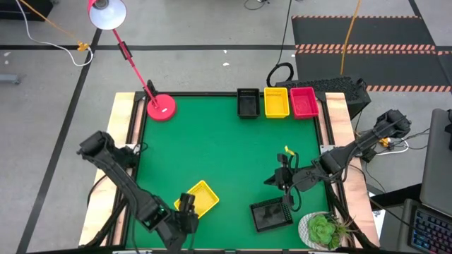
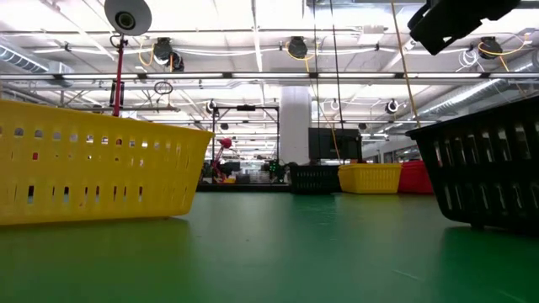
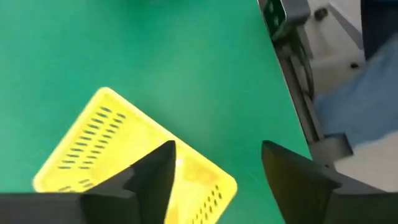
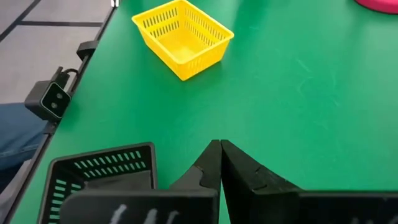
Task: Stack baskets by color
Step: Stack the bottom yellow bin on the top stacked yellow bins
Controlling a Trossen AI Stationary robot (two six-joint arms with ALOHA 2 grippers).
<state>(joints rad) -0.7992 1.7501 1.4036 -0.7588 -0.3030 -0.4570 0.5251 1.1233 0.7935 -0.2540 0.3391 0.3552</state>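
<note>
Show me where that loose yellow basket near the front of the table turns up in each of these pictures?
High view: the loose yellow basket sits low and left of centre, beside the left gripper.
Low view: it fills the left side, close up.
Left wrist view: lower left, partly behind a finger.
Right wrist view: top centre.
Shared landmark: the green table mat, which shows in all four.

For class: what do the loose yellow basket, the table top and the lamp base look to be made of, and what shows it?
Yellow basket: likely thin moulded plastic, smooth, with rows of even slots in its walls.
Table top: apparently a matte green mat or felt, flat with little glare.
Lamp base: round, red, slightly glossy; painted metal or plastic, cannot tell.
</note>
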